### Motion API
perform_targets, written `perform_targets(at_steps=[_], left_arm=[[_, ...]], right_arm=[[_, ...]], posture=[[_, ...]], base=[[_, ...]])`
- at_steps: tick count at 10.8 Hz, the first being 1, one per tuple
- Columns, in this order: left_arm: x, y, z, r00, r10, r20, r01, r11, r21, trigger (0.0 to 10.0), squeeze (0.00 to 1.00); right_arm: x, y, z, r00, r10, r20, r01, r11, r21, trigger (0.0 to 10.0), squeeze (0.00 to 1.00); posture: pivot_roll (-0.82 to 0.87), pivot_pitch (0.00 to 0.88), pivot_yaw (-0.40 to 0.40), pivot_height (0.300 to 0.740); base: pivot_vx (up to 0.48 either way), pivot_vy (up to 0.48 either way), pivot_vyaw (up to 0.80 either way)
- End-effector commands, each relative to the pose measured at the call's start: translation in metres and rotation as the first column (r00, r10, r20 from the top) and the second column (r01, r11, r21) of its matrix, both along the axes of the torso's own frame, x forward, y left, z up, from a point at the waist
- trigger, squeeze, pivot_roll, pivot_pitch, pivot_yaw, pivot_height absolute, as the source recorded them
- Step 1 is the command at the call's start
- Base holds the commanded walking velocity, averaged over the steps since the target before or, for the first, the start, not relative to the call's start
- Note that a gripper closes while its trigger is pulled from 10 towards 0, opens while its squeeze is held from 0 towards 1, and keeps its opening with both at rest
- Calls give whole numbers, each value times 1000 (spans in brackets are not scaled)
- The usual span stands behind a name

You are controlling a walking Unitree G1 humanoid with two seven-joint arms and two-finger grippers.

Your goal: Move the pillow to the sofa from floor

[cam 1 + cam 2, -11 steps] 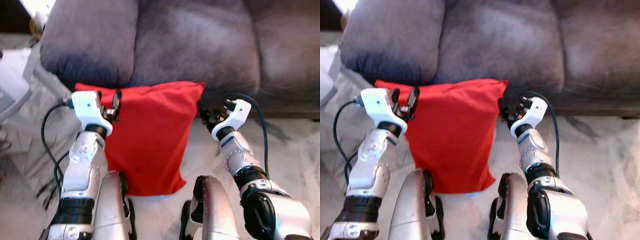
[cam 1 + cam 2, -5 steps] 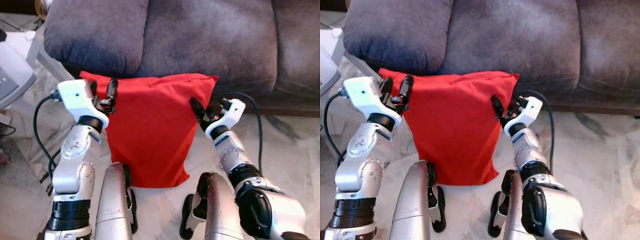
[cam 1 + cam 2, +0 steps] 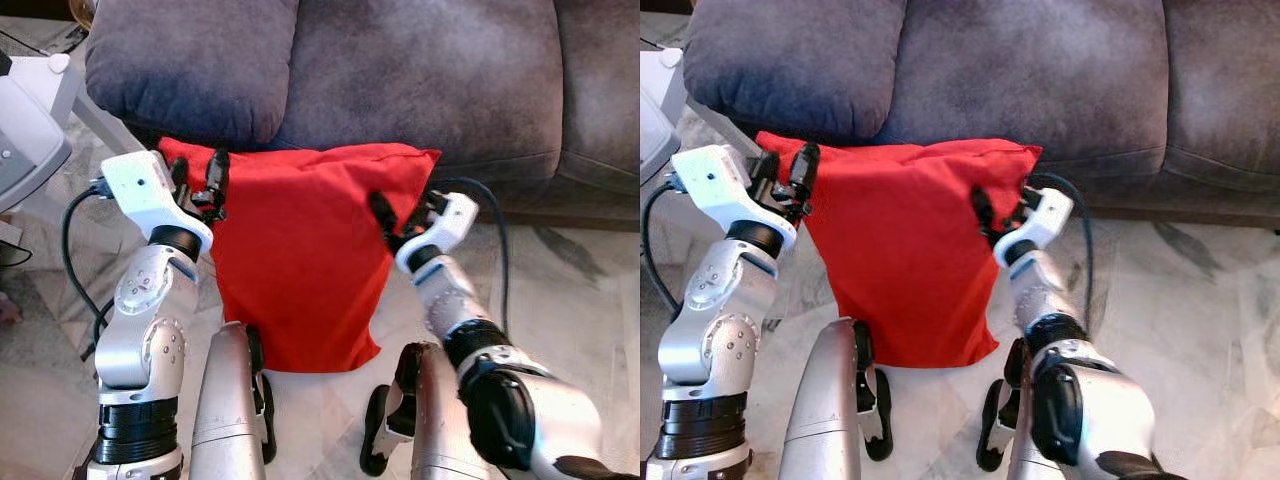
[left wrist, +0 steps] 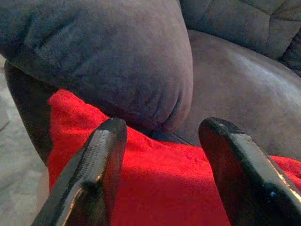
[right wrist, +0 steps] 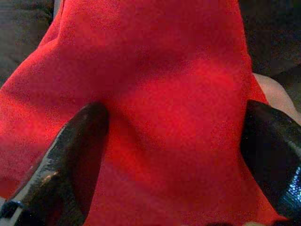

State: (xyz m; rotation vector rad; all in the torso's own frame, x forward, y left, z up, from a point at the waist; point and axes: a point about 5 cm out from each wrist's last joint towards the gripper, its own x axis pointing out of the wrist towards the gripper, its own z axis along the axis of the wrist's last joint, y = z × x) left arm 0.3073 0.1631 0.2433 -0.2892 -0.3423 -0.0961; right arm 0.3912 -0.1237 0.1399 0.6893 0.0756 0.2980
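- Pillow point(image 3: 300, 260): red, centre frame, long axis running up toward the sofa point(image 3: 400, 80).
- My left gripper point(image 3: 198, 182): fingers spread at its upper-left corner.
- My right gripper point(image 3: 400, 215): fingers spread, straddling its right edge.

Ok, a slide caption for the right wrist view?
Open right pincer pressing into the red pillow.
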Motion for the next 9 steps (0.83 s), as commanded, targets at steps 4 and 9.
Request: perform_targets(at_steps=[4,9], left_arm=[[-4,2,1,1000,-5,-14,5,1000,-14,10000,0],[-3,0,-3,998,-34,-45,34,999,-3,10000,0]], right_arm=[[-6,9,-16,997,33,-75,-37,998,-45,0,0],[-8,7,-23,994,13,-104,-22,997,-80,0,0]], posture=[[296,513,0,569],[297,515,2,569]], base=[[0,0,0],[0,0,0]])
